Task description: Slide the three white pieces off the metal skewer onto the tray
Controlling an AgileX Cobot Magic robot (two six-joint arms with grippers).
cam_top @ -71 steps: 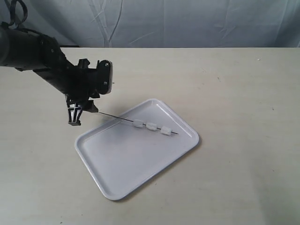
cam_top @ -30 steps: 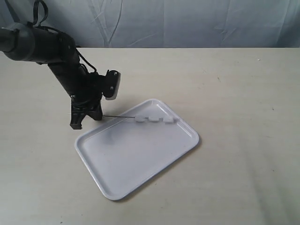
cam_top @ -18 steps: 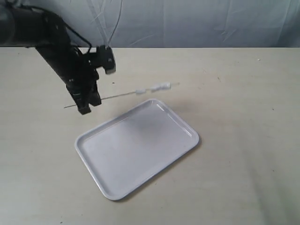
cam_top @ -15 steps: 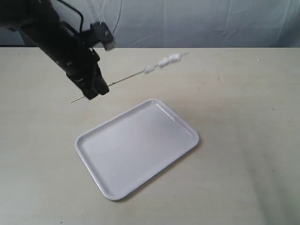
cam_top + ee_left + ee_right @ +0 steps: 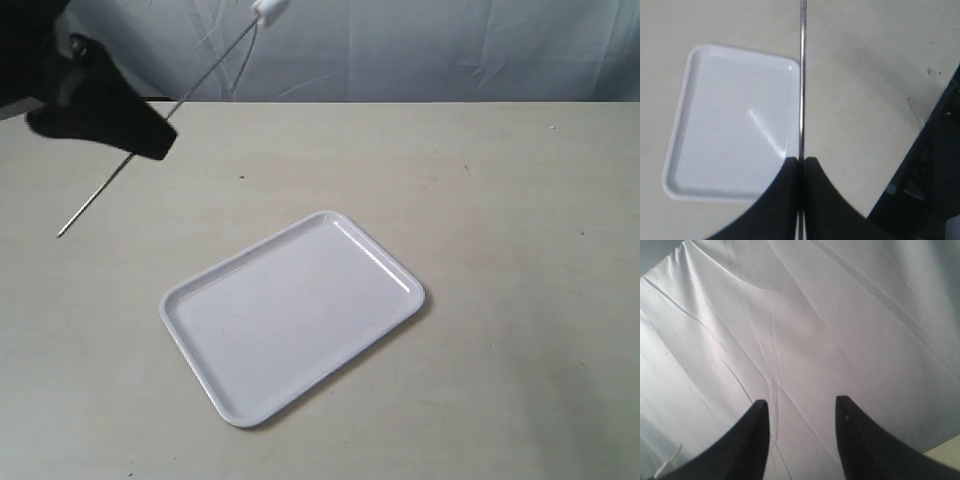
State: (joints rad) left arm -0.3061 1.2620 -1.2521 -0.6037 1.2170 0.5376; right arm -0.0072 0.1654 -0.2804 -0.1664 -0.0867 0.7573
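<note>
Tray (image 5: 290,320) lies on beige table (image 5: 520,200) before wrinkled grey curtain (image 5: 450,50).

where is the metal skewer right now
In the exterior view the metal skewer is at upper left, clamped in the left gripper, held in the air and tilted steeply, up and left of the tray.

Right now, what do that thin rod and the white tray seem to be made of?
The skewer looks like polished metal: thin, straight and silvery, with a bright glint along it. The tray looks like glossy plastic, perhaps melamine: smooth and white, with soft highlights and a moulded, rounded rim.
</note>
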